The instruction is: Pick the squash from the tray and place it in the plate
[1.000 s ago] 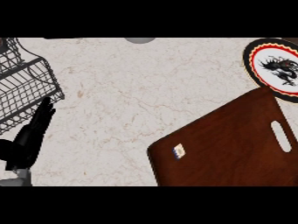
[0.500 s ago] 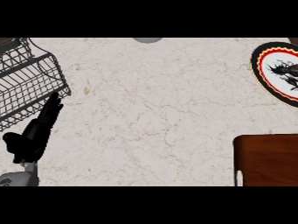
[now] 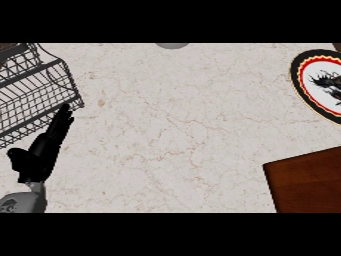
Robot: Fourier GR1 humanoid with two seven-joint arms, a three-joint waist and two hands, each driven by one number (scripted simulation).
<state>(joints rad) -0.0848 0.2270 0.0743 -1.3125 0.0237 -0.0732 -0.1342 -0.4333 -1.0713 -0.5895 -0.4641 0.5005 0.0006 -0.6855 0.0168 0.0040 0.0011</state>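
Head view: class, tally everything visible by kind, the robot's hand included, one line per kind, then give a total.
Wire basket: 1
Plate: 1
Brown tray: 1
Grey object, cut off by the top edge: 1
Left hand: 1
Total: 5

Light lies evenly over the pale marble worktop (image 3: 195, 130), bright from the left of the frame to the right, and the stone's brownish veins show at the same strength everywhere. The direction of the light cannot be told. The black left hand (image 3: 44, 150) at the lower left shows as a flat dark shape with hardly any shading, while the grey forearm below it carries a soft gradient. The brown tray (image 3: 317, 182) at the lower right looks matte and dark. Toward the edges shapes stretch: the plate (image 3: 313, 85) at the upper right appears as a tilted oval, and the wires of the basket (image 3: 25, 100) at the upper left fan outward.
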